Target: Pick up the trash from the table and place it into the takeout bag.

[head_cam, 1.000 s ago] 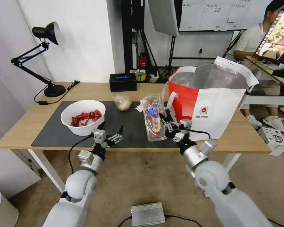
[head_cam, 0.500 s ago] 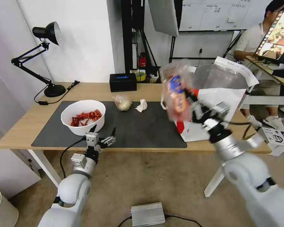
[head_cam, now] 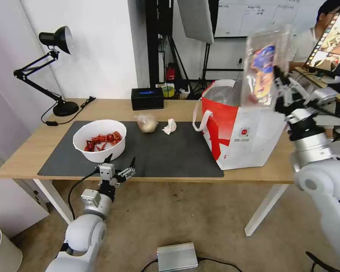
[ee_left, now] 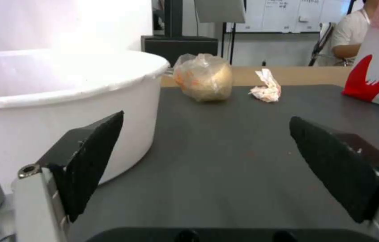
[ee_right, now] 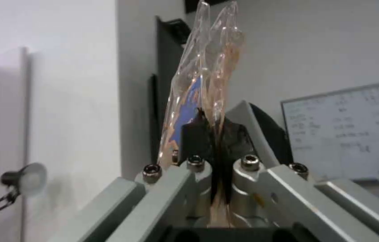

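takeout bag (head_cam: pixel 241 132): white with red panels, silver lining, small red round logo
clear tray (head_cam: pixel 263 66): see-through, blue and orange label
bowl (head_cam: pixel 99 139): white, red shells inside
mat (head_cam: pixel 170 151): dark grey
worktop (head_cam: pixel 113 107): light wood
tissue (head_cam: pixel 170 126): white

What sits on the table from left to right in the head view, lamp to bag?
Desk lamp → white bowl of red shells → black tissue box → clear-bag bundle → crumpled tissue → takeout bag.
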Motion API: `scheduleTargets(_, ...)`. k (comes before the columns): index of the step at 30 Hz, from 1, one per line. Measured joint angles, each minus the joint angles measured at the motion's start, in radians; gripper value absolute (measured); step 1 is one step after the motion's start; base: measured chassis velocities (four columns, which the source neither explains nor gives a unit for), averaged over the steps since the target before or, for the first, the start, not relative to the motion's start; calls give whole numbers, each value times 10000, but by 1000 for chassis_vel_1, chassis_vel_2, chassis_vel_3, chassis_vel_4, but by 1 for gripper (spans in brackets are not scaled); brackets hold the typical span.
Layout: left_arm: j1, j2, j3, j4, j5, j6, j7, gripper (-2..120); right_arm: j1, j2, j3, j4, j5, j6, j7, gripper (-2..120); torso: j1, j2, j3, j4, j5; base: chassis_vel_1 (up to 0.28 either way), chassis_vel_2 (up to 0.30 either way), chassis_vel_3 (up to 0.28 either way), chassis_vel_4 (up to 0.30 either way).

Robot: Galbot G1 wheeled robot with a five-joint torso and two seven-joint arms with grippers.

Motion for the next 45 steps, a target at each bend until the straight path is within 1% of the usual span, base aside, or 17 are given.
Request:
scheduleTargets(6, 13, -92, -27, -1, 4, 4, 1, 100, 807, -159, -138, -318, 1500, -1067, 1146, 0, 0, 0, 1, 1, -2, 0, 0, 0, 0)
scheduleTargets(8, 30, -141, -29, -2, 6, 20, 1, 100, 1207, -84, -262, -409, 2649, -1654, 1982, 0, 0, 0, 1, 0, -1, 0, 0, 0, 0)
scheduleTargets(9, 30, -141, -29, -2, 6, 20, 1, 100, 1207, -84, -262, -409, 2649, -1654, 1982, 0, 0, 0, 1, 0, -1, 0, 0, 0, 0)
scheduleTargets(11, 24, -151, -29, -5, 9, 36, 3, 100, 1520, -20, -351, -484, 3581, -1992, 2669, 0, -1, -1, 1, 0, -1, 0, 0, 0, 0)
scheduleTargets(12, -11, -154, -43, -5, 9, 52, 3, 100, 1790, 31, -434, -574, 4327, -2235, 3251, 0, 0, 0, 1, 1, -2, 0, 0, 0, 0)
scheduleTargets(13, -11, -154, -43, -5, 9, 52, 3, 100, 1790, 31, -434, -574, 4327, -2235, 3251, 0, 0, 0, 1, 1, -2, 0, 0, 0, 0)
scheduleTargets(16, -88, -155, -89, 41, 2, 67, 8, 100, 2505, 180, -620, -829, 5740, -2566, 4689, 0, 0, 0, 1, 0, -2, 0, 0, 0, 0)
scheduleTargets(17, -88, -155, -89, 41, 2, 67, 8, 100, 2505, 180, -620, -829, 5740, -2566, 4689, 0, 0, 0, 1, 0, -2, 0, 0, 0, 0)
scheduleTargets(20, -124, -156, -114, 83, -9, 73, 19, 100, 3218, 360, -811, -1056, 6796, -2729, 5847, 0, 0, -1, 1, 0, -2, 0, 0, 0, 0)
scheduleTargets(21, -124, -156, -114, 83, -9, 73, 19, 100, 3218, 360, -811, -1056, 6796, -2729, 5847, 0, 0, -1, 1, 0, -2, 0, 0, 0, 0)
scheduleTargets(24, -148, -163, -141, 102, -16, 77, 27, 100, 4007, 646, -938, -1223, 7998, -2772, 7125, 0, 0, -1, 1, 1, -2, 0, 0, 0, 0)
scheduleTargets(25, -148, -163, -141, 102, -16, 77, 27, 100, 4007, 646, -938, -1223, 7998, -2772, 7125, 0, 0, -1, 1, 1, -2, 0, 0, 0, 0)
scheduleTargets(28, -140, -158, -194, 104, -21, 81, 28, 100, 4620, 819, -1058, -1318, 9036, -2879, 8479, 0, 0, -1, 1, 1, -3, 0, 0, 0, 0)
scheduleTargets(29, -140, -158, -194, 104, -21, 81, 28, 100, 4620, 819, -1058, -1318, 9036, -2879, 8479, 0, 0, -1, 1, 1, -3, 0, 0, 0, 0)
scheduleTargets(32, -114, -157, -228, 102, -24, 83, 30, 100, 4988, 967, -1184, -1494, 9493, -3018, 9609, 0, 0, -1, 1, 1, -3, 0, 0, 0, 0)
scheduleTargets(36, -87, -175, -232, 101, -25, 83, 30, 100, 5084, 1118, -1230, -1703, 9509, -3024, 9990, 0, 0, -1, 1, 1, -2, 0, 0, 0, 0)
scheduleTargets(45, -90, -210, -198, 87, -22, 93, 32, 100, 4987, 1249, -1227, -1753, 9562, -3061, 10239, 0, 0, -1, 1, 0, -2, 0, 0, 0, 0)
